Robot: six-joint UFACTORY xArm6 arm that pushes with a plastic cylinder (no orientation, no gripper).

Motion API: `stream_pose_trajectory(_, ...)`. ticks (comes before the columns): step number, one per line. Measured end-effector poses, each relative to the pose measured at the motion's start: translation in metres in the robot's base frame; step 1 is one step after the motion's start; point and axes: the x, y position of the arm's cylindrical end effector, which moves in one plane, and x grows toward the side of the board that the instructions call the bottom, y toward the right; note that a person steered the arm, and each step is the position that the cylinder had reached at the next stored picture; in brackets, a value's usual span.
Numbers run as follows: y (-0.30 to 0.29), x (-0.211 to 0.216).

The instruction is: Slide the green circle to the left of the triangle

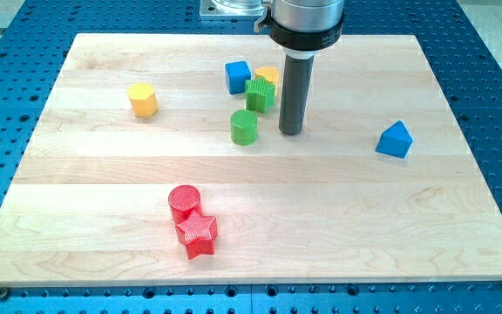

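Note:
The green circle (244, 127) stands near the middle of the wooden board (103, 174), a little toward the view's top. The blue triangle (395, 139) lies well to its right. My tip (291, 132) rests on the board just right of the green circle, with a small gap between them, and far left of the triangle. The rod rises straight from it to the arm at the view's top.
A green star-like block (260, 93), a yellow block (268, 77) and a blue cube (238, 76) cluster just above the green circle. A yellow hexagon (144, 99) sits at the upper left. A red circle (184, 201) and red star (197, 232) touch at the lower left.

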Motion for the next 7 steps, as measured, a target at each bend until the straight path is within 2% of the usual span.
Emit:
stream_pose_trajectory(1, -0.006, 0.017)
stream_pose_trajectory(2, -0.021, 0.088)
stream_pose_trajectory(3, -0.124, 0.099)
stream_pose_trajectory(4, -0.176, 0.077)
stream_pose_trajectory(5, -0.177, 0.021)
stream_pose_trajectory(6, -0.109, -0.001)
stream_pose_trajectory(7, -0.007, -0.001)
